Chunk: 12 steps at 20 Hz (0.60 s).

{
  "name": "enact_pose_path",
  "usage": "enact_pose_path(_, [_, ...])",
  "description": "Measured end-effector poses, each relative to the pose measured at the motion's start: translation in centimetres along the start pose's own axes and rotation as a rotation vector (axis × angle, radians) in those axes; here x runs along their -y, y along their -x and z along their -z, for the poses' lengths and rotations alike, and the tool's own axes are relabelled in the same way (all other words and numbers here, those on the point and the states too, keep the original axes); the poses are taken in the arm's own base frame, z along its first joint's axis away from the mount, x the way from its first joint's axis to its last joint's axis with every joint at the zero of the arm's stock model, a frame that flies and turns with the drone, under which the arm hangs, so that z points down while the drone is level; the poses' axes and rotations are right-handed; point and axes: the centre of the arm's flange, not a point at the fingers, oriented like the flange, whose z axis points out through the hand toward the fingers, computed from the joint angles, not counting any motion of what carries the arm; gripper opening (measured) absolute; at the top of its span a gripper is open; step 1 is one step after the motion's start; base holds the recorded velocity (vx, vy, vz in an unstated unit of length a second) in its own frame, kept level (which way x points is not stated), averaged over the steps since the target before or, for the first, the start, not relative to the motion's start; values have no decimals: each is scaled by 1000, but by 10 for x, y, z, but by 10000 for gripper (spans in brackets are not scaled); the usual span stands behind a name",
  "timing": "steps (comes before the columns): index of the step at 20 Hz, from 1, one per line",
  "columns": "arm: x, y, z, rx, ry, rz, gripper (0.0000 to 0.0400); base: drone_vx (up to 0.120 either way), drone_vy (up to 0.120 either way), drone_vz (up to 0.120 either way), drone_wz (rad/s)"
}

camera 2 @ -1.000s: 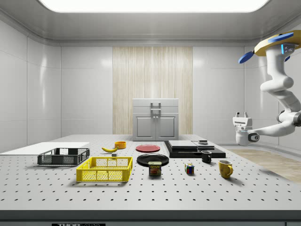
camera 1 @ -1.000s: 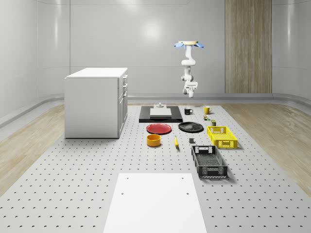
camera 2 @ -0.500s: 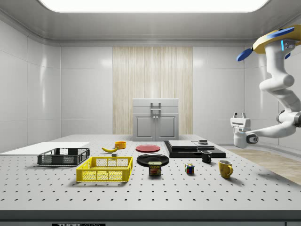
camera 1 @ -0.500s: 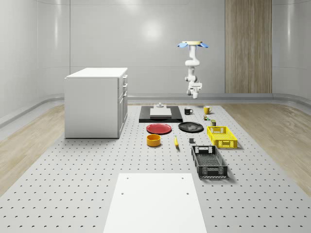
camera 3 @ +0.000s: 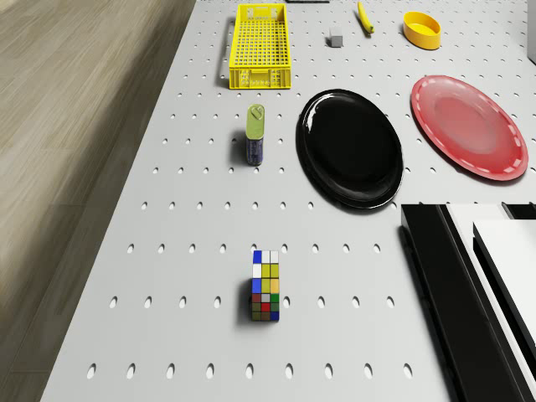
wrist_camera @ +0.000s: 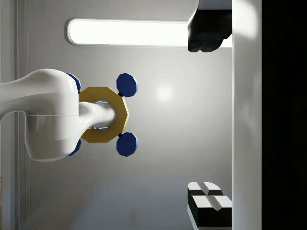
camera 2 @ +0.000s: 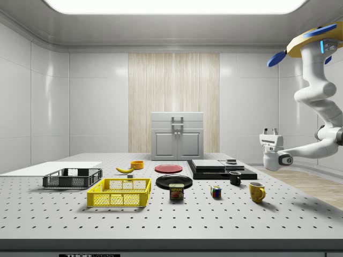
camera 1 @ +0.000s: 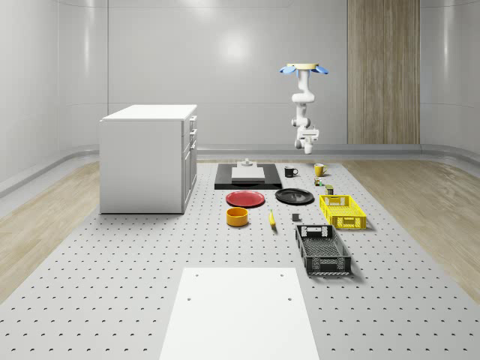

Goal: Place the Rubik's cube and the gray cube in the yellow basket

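**Two cubes still to collect: approach to the first pick**

Two task objects lie on the tabletop, neither of them in the basket. The multicoloured Rubik's cube sits alone on bare surface, near a small tin can and a glossy black plate. The small gray cube lies just beside the yellow mesh basket, which holds nothing.

The quadrotor drone hovers high over the tabletop's far end, as the whole-scene view gives it, above the yellow mug and the black mug. Its white arm bends down and forward. The claw hangs in open air well above the surface, tips turned upward and spread apart, gripping nothing.

The step in hand is judged to be the approach to the Rubik's cube, since the drone's camera looks down on it. The next move calls for turning the claw to face down, bringing it over the cube and lowering until the fingers straddle two opposite faces. The can and the yellow mug stand near enough to need a clean descent.

The surface is a gray perforated tabletop with a white sheet at its near end and a white cabinet on it. The room has pale panelled walls, a strip of vertical wood panelling and a wooden floor.
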Motion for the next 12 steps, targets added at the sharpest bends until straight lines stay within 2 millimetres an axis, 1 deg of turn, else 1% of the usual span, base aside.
enact_pose_path(1, [0,0,0,-1,0,0,400,120,40,0,0])
enact_pose_path(7, [0,1,0,-9,1,0,400,120,120,0,0])
enact_pose_path(8, [0,1,0,-11,2,0,400,120,40,0,0])
enact_pose_path(12, [1,2,0,-21,8,0,400,120,0,0,0])
